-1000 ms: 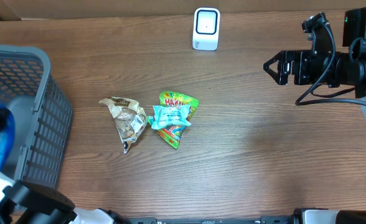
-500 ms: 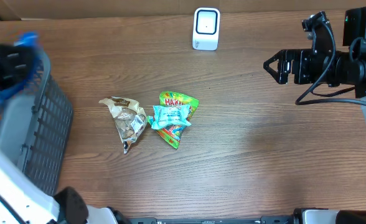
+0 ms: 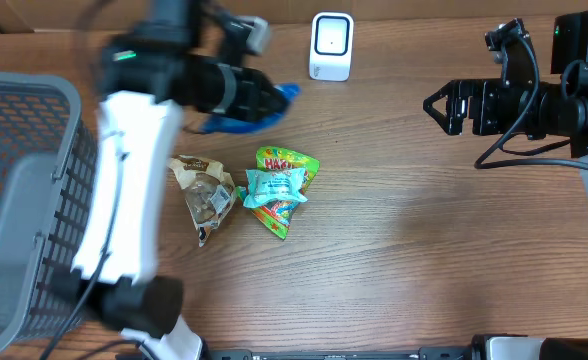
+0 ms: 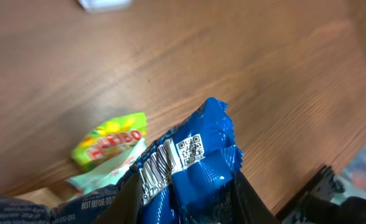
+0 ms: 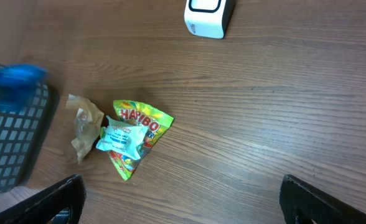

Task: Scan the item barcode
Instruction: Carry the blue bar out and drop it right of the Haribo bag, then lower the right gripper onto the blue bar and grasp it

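A wide wooden bench [image 3: 394,260] fills the room's middle. At its left edge stands a grey mesh basket [image 3: 74,215], its far rim level with the left arm's elbow.

The left arm [image 3: 129,190], white and blurred, rises from the near left corner and reaches across the basket's right side toward the far middle of the bench. The right arm [image 3: 564,105], black, sits at the far right and points left, well apart from everything lying on the wood.

The left hand [image 3: 264,100] is pinching a blue packet [image 4: 201,155], its dark fingers [image 4: 126,200] pressed against both sides of the wrapper. The packet hangs above the bench, just left of the scanner and on the far side of the loose snacks. The right hand [image 3: 436,106] is spread wide with nothing between its fingers.

Near the middle of the bench lie three snacks close together: a brown bag [image 3: 206,192] on the left, crumpled; a green Haribo bag [image 3: 292,163] just right of it; and a small teal packet [image 3: 274,186] lying on top of the Haribo bag, its left edge near the brown one.

The white scanner [image 3: 331,46] stands upright at the far edge, middle.

From the left wrist, a white strip on the blue packet shows a barcode [image 4: 158,168] with a small square code [image 4: 191,149] beside it, both turned up toward that camera.
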{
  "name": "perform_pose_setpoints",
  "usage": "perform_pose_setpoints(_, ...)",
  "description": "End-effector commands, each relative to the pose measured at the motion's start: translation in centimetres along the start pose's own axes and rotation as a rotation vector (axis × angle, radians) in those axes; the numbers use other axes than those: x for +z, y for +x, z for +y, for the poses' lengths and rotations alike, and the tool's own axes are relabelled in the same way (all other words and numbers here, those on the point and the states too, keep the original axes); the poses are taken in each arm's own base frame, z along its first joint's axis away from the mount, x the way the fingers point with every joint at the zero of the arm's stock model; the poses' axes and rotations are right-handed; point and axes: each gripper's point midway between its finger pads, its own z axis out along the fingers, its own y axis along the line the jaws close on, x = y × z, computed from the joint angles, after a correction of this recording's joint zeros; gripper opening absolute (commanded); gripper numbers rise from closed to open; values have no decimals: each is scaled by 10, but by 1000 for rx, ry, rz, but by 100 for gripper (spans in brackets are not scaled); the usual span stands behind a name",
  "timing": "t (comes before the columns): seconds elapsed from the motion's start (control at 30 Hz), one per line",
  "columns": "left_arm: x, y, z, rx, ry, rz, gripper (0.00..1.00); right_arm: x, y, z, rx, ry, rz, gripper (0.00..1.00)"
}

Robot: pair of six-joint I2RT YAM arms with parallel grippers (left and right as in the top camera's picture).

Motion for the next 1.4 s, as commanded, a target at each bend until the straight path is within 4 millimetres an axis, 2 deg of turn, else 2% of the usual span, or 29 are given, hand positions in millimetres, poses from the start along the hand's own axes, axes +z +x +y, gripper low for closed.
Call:
perform_pose_setpoints(0.0, 60, 14, -5, -14, -68, 120, 5, -3, -1, 1, -3, 3, -11, 100)
perform_pose_setpoints(0.1, 112, 28, -7, 2, -142, 220, 4, -3, -1, 1, -3, 3, -11, 100)
perform_pose_setpoints(0.2, 157, 46, -19, 42, -133, 313, 4, -3, -1, 1, -3, 3, -11, 100)
perform_pose_setpoints(0.33, 203, 66, -37, 97, -116, 386, 4, -3, -1, 1, -3, 3, -11, 100)
perform_pose_setpoints(0.43, 221, 75, -46, 119, -109, 406, 4, -3, -1, 1, -3, 3, -11, 100)
perform_pose_setpoints(0.47, 226, 76, -49, 118, -107, 409, 7, -3, -1, 1, -3, 3, -11, 100)
perform_pose_setpoints(0.6, 230, 72, -55, 135, -99, 386, 61, -3, -1, 1, -4, 3, -12, 100)
perform_pose_setpoints(0.63, 229, 67, -55, 135, -97, 369, 67, -3, -2, 1, -5, 3, -15, 100)
perform_pose_setpoints(0.67, 225, 61, -53, 130, -97, 354, 69, -3, -2, 1, -6, 3, -16, 100)
perform_pose_setpoints(0.77, 203, 36, -45, 101, -105, 305, 70, -3, -3, 1, -2, 2, -19, 100)
perform_pose_setpoints(0.83, 180, 15, -37, 76, -113, 261, 70, -3, -3, 1, 20, 3, -19, 100)
perform_pose_setpoints(0.97, 109, -34, -19, 22, -135, 119, 70, -2, -3, 1, 80, 2, -18, 100)
perform_pose_setpoints(1.1, 30, -67, -6, -5, -161, -51, 68, 6, -1, -1, 128, -3, 9, 100)
perform_pose_setpoints(1.23, -43, -75, 3, -27, -195, -195, 68, 26, 10, 8, 40, -29, 91, 100)
perform_pose_setpoints(1.37, -97, -75, 3, -33, -197, -313, 68, 54, 20, 18, -57, -46, 172, 100)
